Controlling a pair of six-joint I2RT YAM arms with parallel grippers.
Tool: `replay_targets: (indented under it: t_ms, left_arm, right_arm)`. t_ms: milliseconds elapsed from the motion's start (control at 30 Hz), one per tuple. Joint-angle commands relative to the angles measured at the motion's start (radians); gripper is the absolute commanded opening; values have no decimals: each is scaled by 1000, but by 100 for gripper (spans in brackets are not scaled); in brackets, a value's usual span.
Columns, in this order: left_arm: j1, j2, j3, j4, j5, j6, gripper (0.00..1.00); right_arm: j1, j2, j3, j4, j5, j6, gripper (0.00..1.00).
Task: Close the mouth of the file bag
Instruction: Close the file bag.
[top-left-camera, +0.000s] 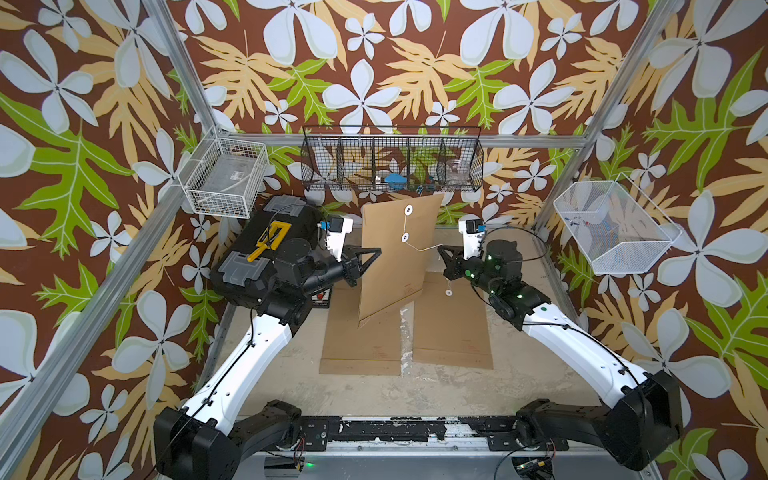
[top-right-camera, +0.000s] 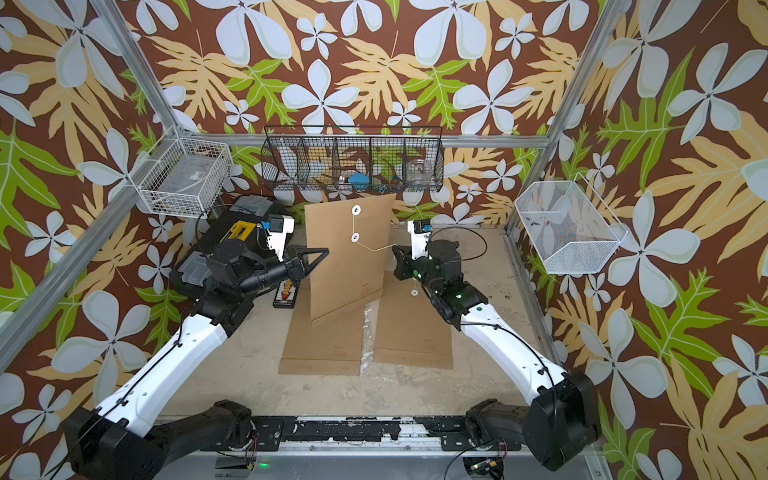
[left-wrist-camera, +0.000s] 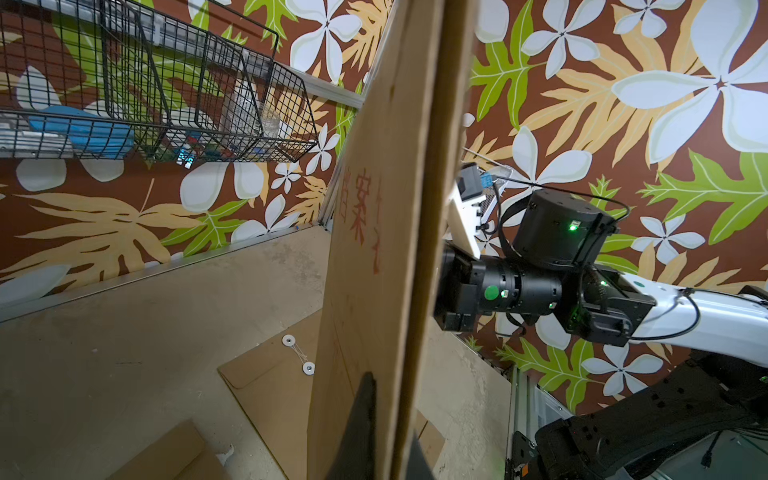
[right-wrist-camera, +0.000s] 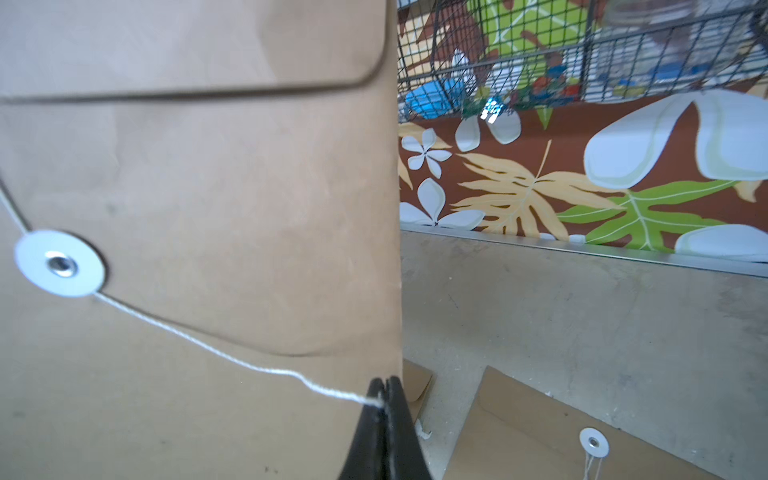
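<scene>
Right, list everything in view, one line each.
file bag: one, brown, upright over the table
string: one, white, from the bag's lower disc to the right pincer
flat bags: two, brown, lying on the table
wire basket: one, black, back wall
white baskets: two, left and right sides
toolbox: one, black, yellow handle, table's left
left pincer: black, shut on the file bag's edge
right pincer: black, shut on the string

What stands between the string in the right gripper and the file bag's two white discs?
Nothing visible. The string runs free from the right gripper to the lower disc; the upper disc is uncovered. The left gripper clamps the file bag's opposite edge, clear of both.
</scene>
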Motion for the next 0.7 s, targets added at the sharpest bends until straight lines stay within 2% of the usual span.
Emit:
replay_targets:
  t_ms: [0, 233, 667]
  left_arm:
    - [1, -5, -15, 53, 4, -6, 0]
    - [1, -3, -70, 94, 15, -43, 0]
    - [0, -18, -165, 170, 55, -123, 0]
  right_arm:
    - [2, -13, 34, -7, 91, -11, 0]
    - [15, 23, 140, -30, 127, -39, 0]
    - [23, 142, 293, -71, 99, -72, 0]
